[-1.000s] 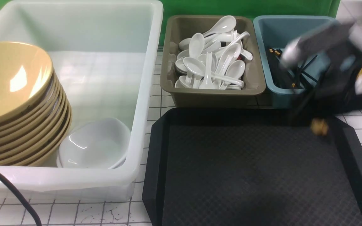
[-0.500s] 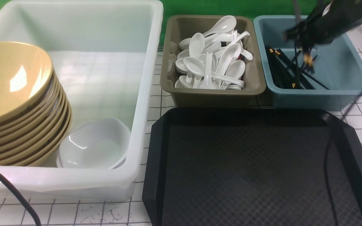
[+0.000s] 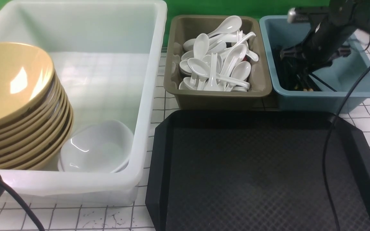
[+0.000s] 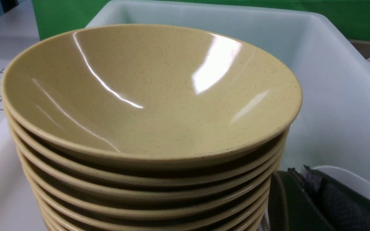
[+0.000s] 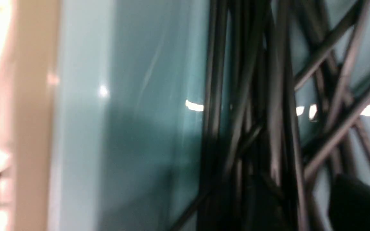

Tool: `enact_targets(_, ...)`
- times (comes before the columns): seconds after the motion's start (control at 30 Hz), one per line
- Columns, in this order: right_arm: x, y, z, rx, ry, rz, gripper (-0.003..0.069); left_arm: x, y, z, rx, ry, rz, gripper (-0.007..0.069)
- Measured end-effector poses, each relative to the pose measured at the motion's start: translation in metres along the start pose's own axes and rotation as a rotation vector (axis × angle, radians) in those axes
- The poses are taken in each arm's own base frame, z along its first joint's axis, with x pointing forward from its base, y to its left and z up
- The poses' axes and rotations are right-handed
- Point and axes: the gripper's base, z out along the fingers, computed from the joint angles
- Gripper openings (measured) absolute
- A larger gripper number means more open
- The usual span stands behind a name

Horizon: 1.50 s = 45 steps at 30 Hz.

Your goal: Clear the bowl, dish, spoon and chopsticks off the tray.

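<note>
The black tray (image 3: 255, 179) lies bare in front of me. The yellow bowl (image 3: 11, 83) tops a tilted stack in the white tub; it fills the left wrist view (image 4: 146, 96). The white dish (image 3: 96, 149) sits next to the stack. White spoons (image 3: 217, 61) fill the grey-brown tub. Black chopsticks (image 3: 295, 75) lie in the blue tub (image 3: 361, 83). My right gripper (image 3: 300, 62) is low inside that tub, right over the sticks (image 5: 278, 96), its jaws apart (image 5: 303, 205). My left gripper (image 4: 303, 199) is shut and empty beside the bowl stack, near the dish (image 4: 358, 183).
The large white tub (image 3: 149, 80) stands left of the tray. The grey-brown tub (image 3: 172, 64) and the blue tub stand behind the tray's far rim. The right arm's cable (image 3: 329, 134) hangs over the tray's far right corner. A green wall is behind.
My right arm lifted the chopsticks from the tray's far right corner, swung over the blue tub and dropped low into it. The left arm has barely moved.
</note>
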Motion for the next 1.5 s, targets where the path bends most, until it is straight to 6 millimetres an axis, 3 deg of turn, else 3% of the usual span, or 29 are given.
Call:
enact_targets(0.07, -0.007, -0.001, -0.049, 0.002, -0.053, -0.046, 0.0456, 0.0, 0.0, 0.0, 0.002, 0.005, 0.0, -0.0012)
enact_targets(0.1, -0.008, -0.001, -0.054, 0.004, -0.059, -0.052, 0.046, 0.001, 0.0, 0.0, 0.002, 0.006, 0.0, -0.0012)
enact_targets(0.17, -0.009, -0.006, -0.13, 0.046, -0.15, -0.103, 0.0465, 0.001, 0.0, 0.0, 0.004, 0.01, 0.0, -0.0012)
enact_targets(0.2, -0.008, -0.009, -0.156, 0.06, -0.187, -0.109, 0.0455, 0.001, 0.0, 0.0, 0.004, 0.011, 0.0, -0.0012)
enact_targets(0.27, 0.002, -0.015, -0.23, 0.085, -0.314, -0.112, 0.0365, 0.001, 0.0, 0.0, 0.005, 0.014, 0.0, -0.0012)
enact_targets(0.3, 0.008, -0.017, -0.255, 0.089, -0.362, -0.108, 0.0321, 0.002, -0.001, 0.0, 0.006, 0.017, 0.0, -0.0012)
enact_targets(0.33, 0.021, -0.018, -0.291, 0.09, -0.433, -0.102, 0.0248, 0.002, -0.001, 0.0, 0.008, 0.021, 0.0, -0.0012)
enact_targets(0.37, 0.031, -0.018, -0.311, 0.086, -0.471, -0.1, 0.0196, 0.002, -0.001, 0.0, 0.009, 0.024, 0.0, -0.0012)
enact_targets(0.4, 0.05, -0.019, -0.343, 0.079, -0.54, -0.098, 0.0112, 0.003, -0.001, 0.0, 0.011, 0.031, 0.0, -0.0012)
enact_targets(0.47, 0.065, -0.018, -0.359, 0.072, -0.581, -0.099, 0.0073, 0.003, -0.001, 0.0, 0.013, 0.035, 0.0, -0.0012)
enact_targets(0.5, 0.087, -0.017, -0.375, 0.059, -0.63, -0.107, 0.0044, 0.004, -0.001, 0.0, 0.014, 0.039, 0.0, -0.0012)
enact_targets(0.6, 0.132, -0.013, -0.384, 0.021, -0.714, -0.123, 0.0036, 0.004, -0.001, 0.0, 0.015, 0.043, 0.0, -0.0012)
enact_targets(0.7, 0.18, -0.008, -0.365, -0.048, -0.822, -0.132, 0.0036, 0.004, -0.001, 0.0, 0.016, 0.045, 0.0, -0.0012)
enact_targets(0.77, 0.207, -0.007, -0.341, -0.075, -0.853, -0.135, 0.0036, 0.004, -0.001, 0.0, 0.016, 0.045, 0.0, -0.0012)
enact_targets(0.8, 0.21, -0.007, -0.338, -0.077, -0.854, -0.134, 0.0036, 0.004, -0.001, 0.0, 0.016, 0.045, 0.0, -0.0012)
enact_targets(0.9, 0.255, -0.008, -0.28, -0.092, -0.835, -0.128, 0.0036, 0.004, -0.001, 0.0, 0.016, 0.045, 0.0, -0.0012)
enact_targets(0.93, 0.257, -0.008, -0.279, -0.093, -0.848, -0.128, 0.0036, 0.004, -0.001, 0.0, 0.016, 0.045, 0.0, -0.0012)
enact_targets(1.0, 0.278, -0.01, -0.256, -0.092, -0.829, -0.129, 0.0036, 0.004, -0.001, 0.0, 0.016, 0.045, 0.0, -0.0012)
enact_targets(1.07, 0.311, -0.013, -0.232, -0.091, -0.831, -0.13, 0.0036, 0.004, -0.002, 0.0, 0.017, 0.046, 0.0, -0.0012)
enact_targets(1.1, 0.312, -0.013, -0.233, -0.092, -0.84, -0.13, 0.0036, 0.004, -0.002, 0.0, 0.017, 0.046, 0.0, -0.0012)
enact_targets(1.23, 0.35, -0.017, -0.209, -0.09, -0.837, -0.133, 0.0038, 0.004, -0.002, 0.0, 0.017, 0.047, 0.0, -0.0012)
enact_targets(1.5, 0.395, -0.024, -0.174, -0.049, -0.96, -0.116, 0.0041, 0.005, -0.002, 0.0, 0.02, 0.056, 0.0, -0.0012)
